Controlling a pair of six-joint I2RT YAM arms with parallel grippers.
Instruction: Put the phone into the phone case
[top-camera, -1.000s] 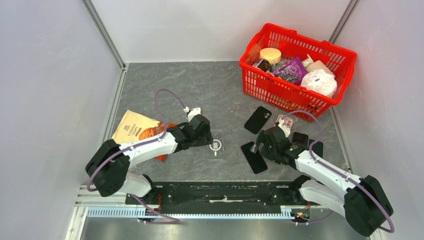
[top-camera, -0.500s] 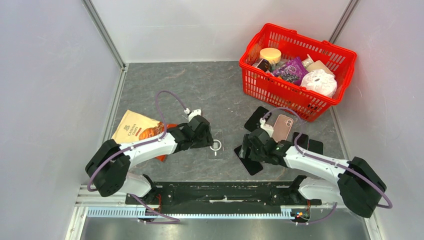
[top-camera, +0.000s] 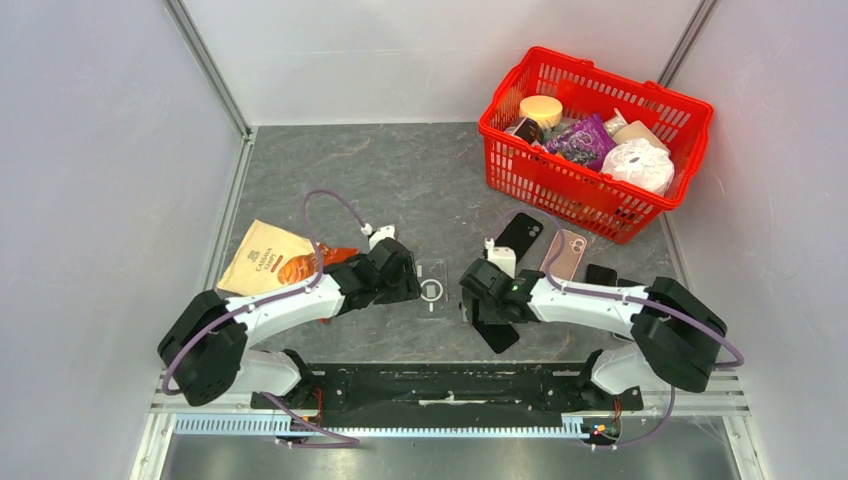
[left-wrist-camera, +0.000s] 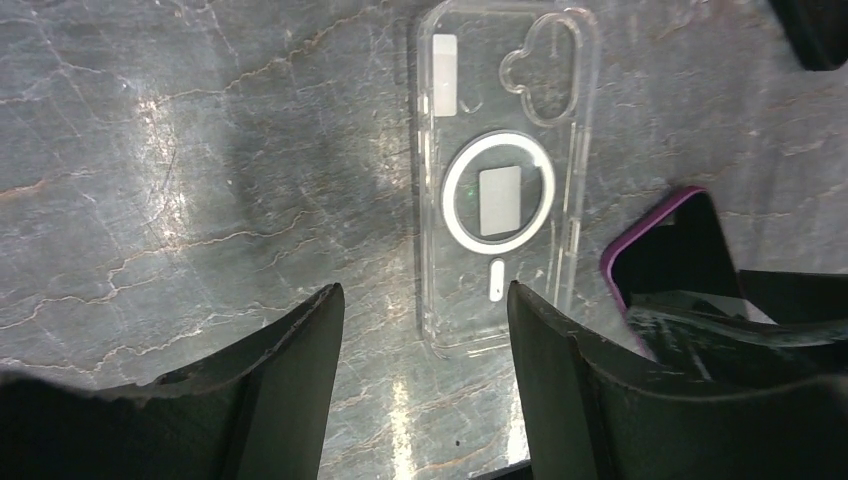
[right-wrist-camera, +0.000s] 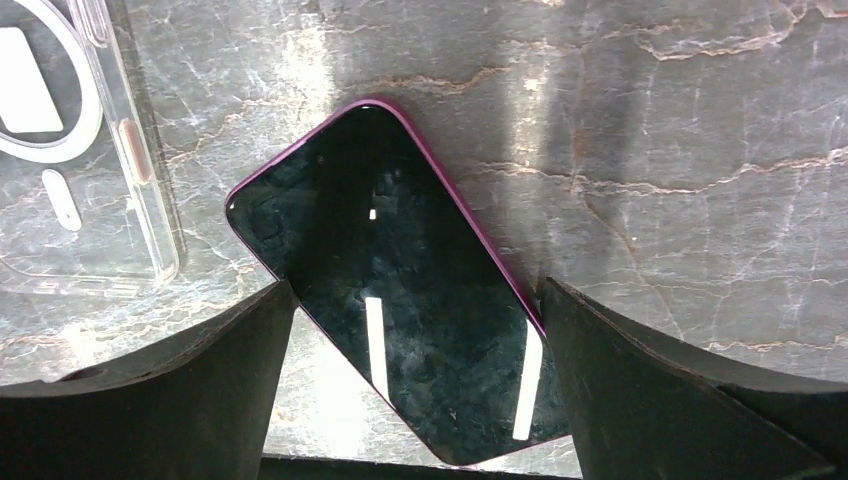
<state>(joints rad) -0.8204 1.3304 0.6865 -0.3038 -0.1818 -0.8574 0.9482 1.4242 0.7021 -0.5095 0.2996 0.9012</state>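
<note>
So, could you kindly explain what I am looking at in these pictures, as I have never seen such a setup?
Two robot arms are bolted at the near edge of the table. The wide picture looks down from above; the other two come from a camera on each wrist. The left claw hovers open over a clear phone case. The right claw hovers open over a purple-edged phone lying flat beside that case. Neither holds anything. Further off are a chip bag and a red basket of groceries.

"CASSAVA CHIPS" on the snack bag (top-camera: 270, 265)
</note>
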